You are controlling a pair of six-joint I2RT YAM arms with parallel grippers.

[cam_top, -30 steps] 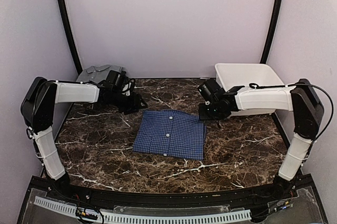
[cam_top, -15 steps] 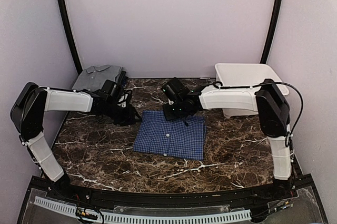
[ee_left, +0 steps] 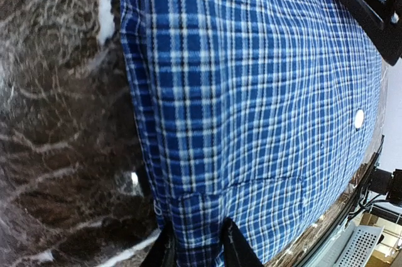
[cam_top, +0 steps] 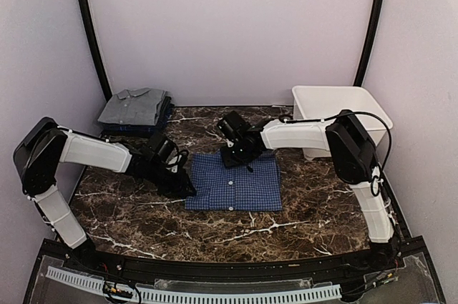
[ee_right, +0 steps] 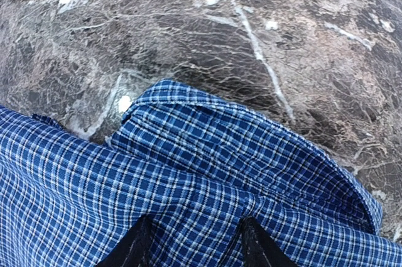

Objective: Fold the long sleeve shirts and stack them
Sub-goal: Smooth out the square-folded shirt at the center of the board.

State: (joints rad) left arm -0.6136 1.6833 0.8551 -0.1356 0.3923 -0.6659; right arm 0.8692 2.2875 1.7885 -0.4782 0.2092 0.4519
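Shirts: at least three; blue shirt (cam_top: 235,182) is lying at counter (cam_top: 315,197) centre, grey shirt (cam_top: 132,106) at far-left corner on top of dark blue folded clothing.
Left tool (ee_left: 196,242): pinching blue shirt's left edge.
Right tool (ee_right: 196,242): spread, resting on its far edge.
Change: both tools are now reaching the blue shirt.

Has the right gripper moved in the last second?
Yes. The right gripper has swung left, away from the white tub it was beside, and now sits over the far edge of the blue shirt.
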